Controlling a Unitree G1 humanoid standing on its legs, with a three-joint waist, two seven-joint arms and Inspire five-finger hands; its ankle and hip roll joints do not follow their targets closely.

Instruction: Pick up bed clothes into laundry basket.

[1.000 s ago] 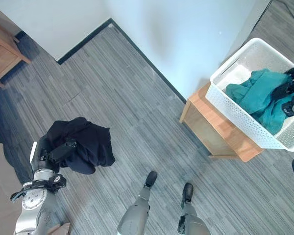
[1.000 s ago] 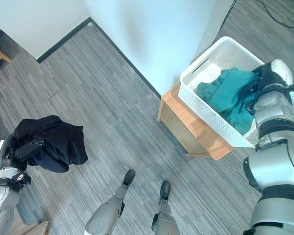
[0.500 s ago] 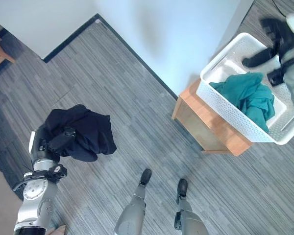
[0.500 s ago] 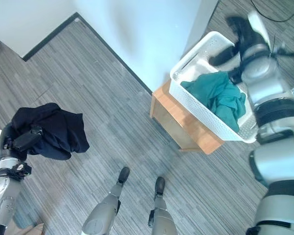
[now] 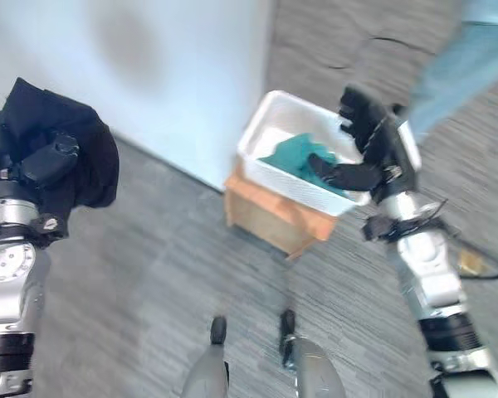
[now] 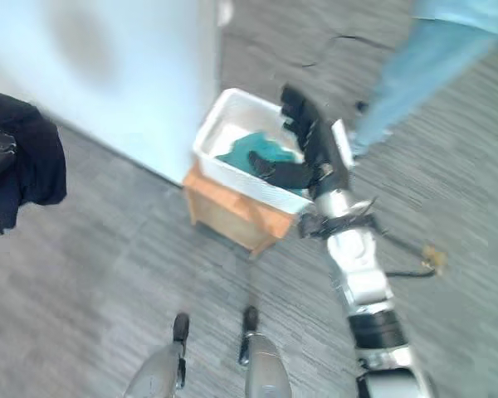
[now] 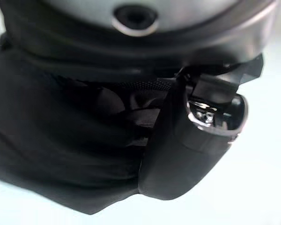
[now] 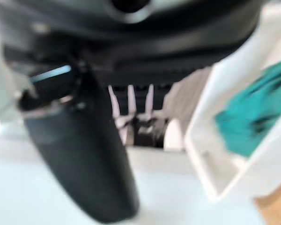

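Already the left hand (image 5: 35, 166) is curled tight around the dark bundle of clothes (image 5: 62, 141), held well away from the white laundry basket (image 5: 270, 153), which sits just beyond the right hand (image 5: 367, 145), its fingers spread and empty. Loose folds hanging under the grip could slip out during the carry. The left wrist view shows the thumb (image 7: 196, 140) pressing into the cloth; the eye views show a teal garment (image 6: 257, 153) already in the basket.
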